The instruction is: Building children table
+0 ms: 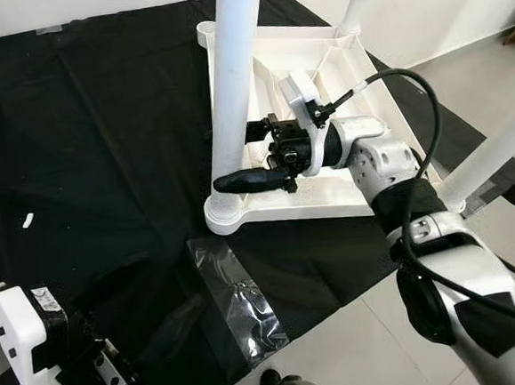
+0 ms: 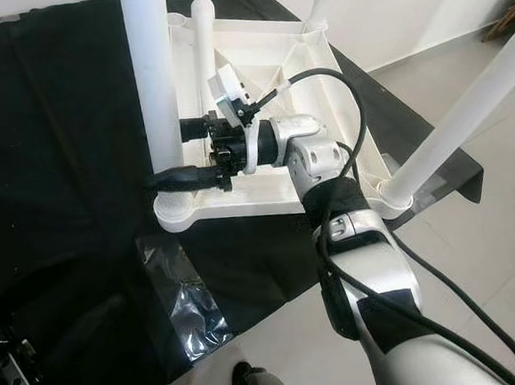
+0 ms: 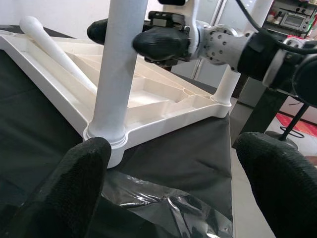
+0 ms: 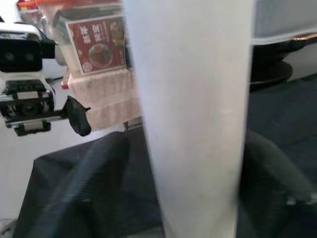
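In the left eye view I see the white tabletop lying upside down on a black sheet on a work table, legs standing up from its corners. My right tool straddles the near-left leg low down, one black finger on each side of it. My left tool hangs low at the near left, over the sheet. A clear plastic bag lies on the sheet's near edge.

The right eye view shows the same grip, with another leg leaning up on the right.

In the left wrist view, the left tool's fingers stand wide apart, holding nothing, facing the leg's base.

In the right wrist view, the leg sits between both fingers, close against them.
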`<state>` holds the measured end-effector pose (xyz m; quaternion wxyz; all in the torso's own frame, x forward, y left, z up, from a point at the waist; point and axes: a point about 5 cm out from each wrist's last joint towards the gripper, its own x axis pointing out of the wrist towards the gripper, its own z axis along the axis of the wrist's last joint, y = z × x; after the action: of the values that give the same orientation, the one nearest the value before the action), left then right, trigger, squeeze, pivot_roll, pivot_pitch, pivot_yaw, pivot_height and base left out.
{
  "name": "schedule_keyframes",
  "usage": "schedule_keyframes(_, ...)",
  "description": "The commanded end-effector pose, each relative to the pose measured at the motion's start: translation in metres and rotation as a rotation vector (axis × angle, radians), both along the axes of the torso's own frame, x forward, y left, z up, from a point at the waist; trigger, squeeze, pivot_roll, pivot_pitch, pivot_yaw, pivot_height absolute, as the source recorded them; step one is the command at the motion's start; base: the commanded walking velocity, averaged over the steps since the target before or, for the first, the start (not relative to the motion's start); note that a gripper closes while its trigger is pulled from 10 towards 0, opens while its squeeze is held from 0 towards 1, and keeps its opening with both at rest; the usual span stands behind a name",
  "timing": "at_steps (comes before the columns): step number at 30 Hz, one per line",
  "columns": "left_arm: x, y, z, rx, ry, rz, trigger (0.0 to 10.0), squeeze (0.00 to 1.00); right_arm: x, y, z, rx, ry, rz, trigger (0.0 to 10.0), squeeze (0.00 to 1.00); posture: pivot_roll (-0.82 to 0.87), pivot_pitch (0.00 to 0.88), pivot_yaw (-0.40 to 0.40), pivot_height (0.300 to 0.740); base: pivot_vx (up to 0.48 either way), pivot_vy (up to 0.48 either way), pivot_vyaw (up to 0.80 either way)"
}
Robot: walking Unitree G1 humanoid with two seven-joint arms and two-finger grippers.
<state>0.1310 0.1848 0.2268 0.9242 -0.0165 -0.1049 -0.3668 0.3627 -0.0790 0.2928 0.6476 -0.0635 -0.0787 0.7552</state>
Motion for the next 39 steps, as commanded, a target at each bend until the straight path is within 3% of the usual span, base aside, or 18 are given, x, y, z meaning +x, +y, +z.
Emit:
schedule_keyframes(1,-0.003,0.000,0.002,0.019,-0.011,0.009,10.0,0.00,-0.001,-0.002,-0.004,-0.017,0.005,0.029,0.0,0.00,0.24,0.287,-0.172,0.740,0.000,0.000,0.00)
schedule_keyframes(11,-0.001,0.007,0.007,0.028,-0.047,0.041,10.0,0.00,0.003,-0.020,-0.020,-0.042,0.002,-0.049,0.0,0.00,0.21,0.277,-0.170,0.740,0.000,0.000,0.00)
schedule_keyframes(13,0.001,0.009,0.009,0.031,-0.059,0.050,10.0,0.00,0.005,-0.029,-0.041,0.018,0.026,-0.234,0.0,0.00,0.20,0.274,-0.170,0.740,0.000,0.000,0.00)
schedule_keyframes(15,0.001,0.010,0.009,0.031,-0.062,0.052,10.0,0.00,0.005,-0.030,-0.050,0.040,0.043,-0.306,0.0,0.00,0.20,0.274,-0.170,0.740,0.000,0.000,0.00)
schedule_keyframes(16,0.001,0.011,0.010,0.030,-0.066,0.053,10.0,0.00,0.001,-0.025,-0.066,0.050,0.074,-0.421,0.0,0.00,0.19,0.272,-0.170,0.740,0.000,0.000,0.00)
schedule_keyframes(18,0.001,0.011,0.011,0.030,-0.069,0.054,10.0,0.00,-0.003,-0.019,-0.078,0.062,0.097,-0.503,0.0,0.00,0.19,0.271,-0.164,0.740,0.000,0.000,0.00)
schedule_keyframes(19,0.002,0.013,0.011,0.030,-0.070,0.056,10.0,0.00,-0.010,-0.007,-0.097,0.076,0.149,-0.739,0.0,0.00,0.18,0.270,-0.159,0.740,0.000,0.000,0.00)
schedule_keyframes(20,0.002,0.013,0.011,0.030,-0.070,0.056,10.0,0.00,-0.010,-0.007,-0.097,0.076,0.149,-0.739,0.0,0.00,0.18,0.270,-0.159,0.740,0.000,0.000,0.00)
schedule_keyframes(21,0.003,0.014,0.011,0.030,-0.072,0.058,10.0,0.00,-0.018,-0.002,-0.111,0.077,0.191,-0.936,0.0,0.00,0.17,0.270,-0.157,0.740,0.000,0.000,0.00)
schedule_keyframes(22,0.003,0.014,0.011,0.030,-0.072,0.058,10.0,0.00,-0.018,-0.002,-0.111,0.077,0.191,-0.936,0.0,0.00,0.17,0.270,-0.157,0.740,0.000,0.000,0.00)
schedule_keyframes(23,0.004,0.015,0.012,0.031,-0.077,0.058,10.0,0.00,-0.033,0.005,-0.120,0.062,0.208,-1.039,0.0,0.00,0.18,0.267,-0.151,0.740,0.000,0.000,0.00)
schedule_keyframes(25,0.006,0.015,0.012,0.032,-0.081,0.056,10.0,0.00,-0.041,0.010,-0.121,0.063,0.218,-1.114,0.0,0.00,0.16,0.252,-0.143,0.740,0.000,0.000,0.00)
schedule_keyframes(34,0.012,0.015,0.013,0.031,-0.098,0.045,10.0,0.00,-0.036,0.023,-0.100,0.098,0.175,-1.114,0.0,0.00,0.17,0.231,-0.143,0.740,0.000,0.000,0.00)
schedule_keyframes(35,0.013,0.015,0.013,0.031,-0.100,0.044,10.0,0.00,-0.034,0.022,-0.097,0.099,0.168,-1.110,3.5,0.00,0.17,0.231,-0.144,0.740,0.000,0.000,0.00)
schedule_keyframes(36,0.013,0.015,0.013,0.031,-0.102,0.043,10.0,0.00,-0.031,0.022,-0.091,0.115,0.154,-1.094,10.0,0.00,0.17,0.228,-0.146,0.740,0.000,0.000,0.00)
schedule_keyframes(37,0.013,0.015,0.013,0.031,-0.102,0.043,10.0,0.00,-0.031,0.022,-0.091,0.115,0.154,-1.094,10.0,0.00,0.17,0.228,-0.146,0.740,0.000,0.000,0.00)
schedule_keyframes(38,0.013,0.014,0.013,0.031,-0.102,0.042,10.0,0.00,-0.031,0.022,-0.086,0.126,0.149,-1.089,10.0,0.16,0.17,0.228,-0.145,0.740,0.000,0.000,0.00)
schedule_keyframes(39,0.013,0.014,0.013,0.031,-0.102,0.042,10.0,0.00,-0.031,0.022,-0.086,0.126,0.149,-1.089,10.0,0.16,0.17,0.228,-0.145,0.740,0.000,0.000,0.00)
